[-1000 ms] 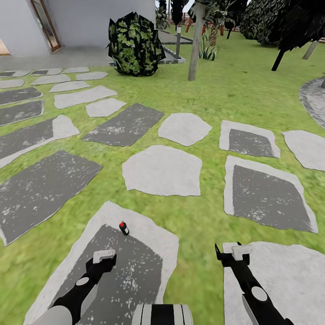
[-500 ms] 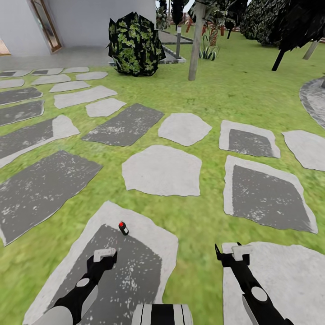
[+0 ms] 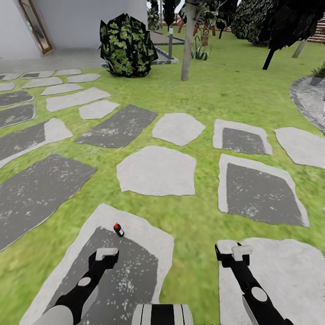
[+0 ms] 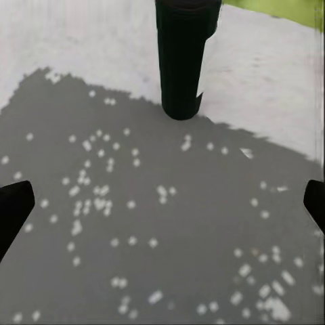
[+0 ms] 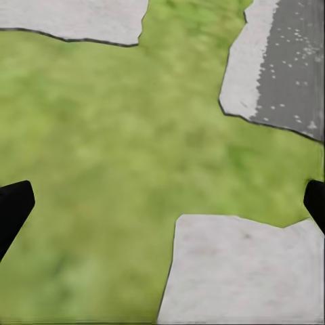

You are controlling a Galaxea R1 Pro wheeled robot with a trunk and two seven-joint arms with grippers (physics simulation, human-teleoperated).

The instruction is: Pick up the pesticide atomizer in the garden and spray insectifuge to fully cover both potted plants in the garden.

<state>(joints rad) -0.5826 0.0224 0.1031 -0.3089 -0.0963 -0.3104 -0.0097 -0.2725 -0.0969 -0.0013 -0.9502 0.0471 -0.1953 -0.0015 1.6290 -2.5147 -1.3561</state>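
Note:
The pesticide atomizer [image 3: 118,229] looks like a small dark bottle with a red top. It stands upright on a grey stepping stone [image 3: 135,266], just ahead of my left gripper [image 3: 106,253]. In the left wrist view its dark body [image 4: 181,57] rises straight ahead of the left gripper [image 4: 162,210], whose fingers are spread wide and hold nothing. My right gripper [image 3: 234,250] hovers open over grass and stone edges [image 5: 162,210]. One potted plant [image 3: 318,74] sits far off on the round stone patio [image 3: 307,97] at the right edge.
Stepping stones [image 3: 155,170] lie scattered across the lawn ahead. A leafy bush [image 3: 126,44], a tree trunk [image 3: 187,43] and a bollard lamp [image 3: 170,40] stand at the back. The house wall [image 3: 81,22] is far left, dark trees [image 3: 280,22] far right.
The whole head view has shifted slightly left, so the camera has turned. The patio plant has come into view. Both arms nearly keep their places in the view, but the atomizer has shifted slightly left with the ground.

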